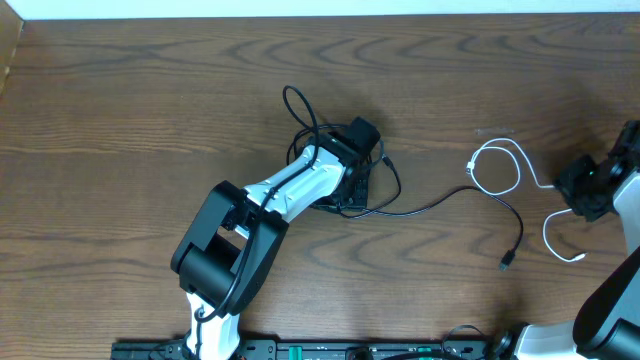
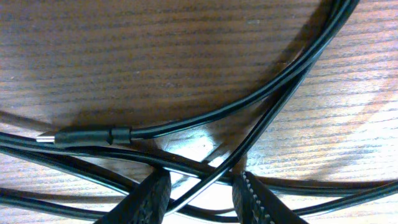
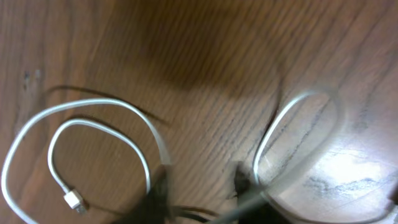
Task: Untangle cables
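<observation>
Black cables (image 2: 186,126) lie tangled near the centre of the table (image 1: 150,100), under the left arm's wrist. One strand runs right from the tangle and ends in a small plug (image 1: 507,262). The left pincer (image 2: 202,186) is released, with its fingers (image 2: 149,199) apart on either side of crossing black strands. A black plug end (image 2: 81,135) lies just ahead of them. The white cable (image 3: 93,100) lies looped well to the right, apart from the tangle, and reaches the right pincer (image 3: 199,186). That view is blurred, but this pincer is partly open; it cannot be told whether it is closing.
</observation>
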{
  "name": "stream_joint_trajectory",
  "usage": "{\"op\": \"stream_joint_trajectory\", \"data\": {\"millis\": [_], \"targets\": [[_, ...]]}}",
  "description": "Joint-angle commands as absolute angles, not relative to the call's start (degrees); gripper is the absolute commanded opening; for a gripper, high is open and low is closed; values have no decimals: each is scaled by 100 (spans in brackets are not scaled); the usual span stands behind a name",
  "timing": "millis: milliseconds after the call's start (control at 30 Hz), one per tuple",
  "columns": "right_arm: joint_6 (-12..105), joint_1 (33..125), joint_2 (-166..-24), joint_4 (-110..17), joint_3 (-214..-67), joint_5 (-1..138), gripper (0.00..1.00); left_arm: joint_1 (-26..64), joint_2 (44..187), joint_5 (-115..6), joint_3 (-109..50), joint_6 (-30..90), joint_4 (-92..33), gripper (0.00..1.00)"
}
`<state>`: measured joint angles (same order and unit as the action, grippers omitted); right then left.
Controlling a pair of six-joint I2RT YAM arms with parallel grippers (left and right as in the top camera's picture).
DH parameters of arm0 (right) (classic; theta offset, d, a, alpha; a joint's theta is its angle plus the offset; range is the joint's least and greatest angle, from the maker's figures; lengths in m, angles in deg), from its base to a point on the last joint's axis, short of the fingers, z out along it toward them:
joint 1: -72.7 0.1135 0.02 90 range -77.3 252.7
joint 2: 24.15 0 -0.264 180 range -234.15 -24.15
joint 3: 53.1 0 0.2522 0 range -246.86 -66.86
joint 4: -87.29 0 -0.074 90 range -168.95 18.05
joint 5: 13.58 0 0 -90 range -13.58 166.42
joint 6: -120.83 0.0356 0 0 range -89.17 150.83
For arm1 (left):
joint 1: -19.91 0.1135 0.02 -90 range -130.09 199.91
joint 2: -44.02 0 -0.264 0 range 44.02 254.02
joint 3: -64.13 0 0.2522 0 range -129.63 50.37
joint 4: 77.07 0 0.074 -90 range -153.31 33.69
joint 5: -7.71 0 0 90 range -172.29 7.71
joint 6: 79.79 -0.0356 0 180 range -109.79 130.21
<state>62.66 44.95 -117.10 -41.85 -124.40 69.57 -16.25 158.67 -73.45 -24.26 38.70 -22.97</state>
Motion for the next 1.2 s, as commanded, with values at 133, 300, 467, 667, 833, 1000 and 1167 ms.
{"op": "stream_joint_trajectory", "data": {"millis": [133,300,467,667,833,1000,1167], "targets": [[6539,4460,-11661,-4561,-12541,6465,1,-1592,16202,-7546,-2131,3883,-2183,39],[6012,4425,-11661,-4480,-13529,5991,1,-1592,16202,-7542,-2131,3885,-2181,39],[5460,4301,-11661,-3947,-15386,5980,1,-1590,16202,-7526,-2131,3902,-2183,39],[5341,3997,-11661,-3455,-17343,6681,1,-1590,16202,-7526,-2131,3902,-2183,39],[5344,3695,-11661,-3171,-18304,7578,1,-1592,16202,-7526,-2131,3902,-2181,39],[5344,3628,-11670,-2983,-18370,7715,1,-1590,16202,-7529,-2131,3902,-2183,39],[5298,3652,-11723,-2371,-17959,7759,1,-1592,16202,-7526,-2131,3902,-2164,39]]}}
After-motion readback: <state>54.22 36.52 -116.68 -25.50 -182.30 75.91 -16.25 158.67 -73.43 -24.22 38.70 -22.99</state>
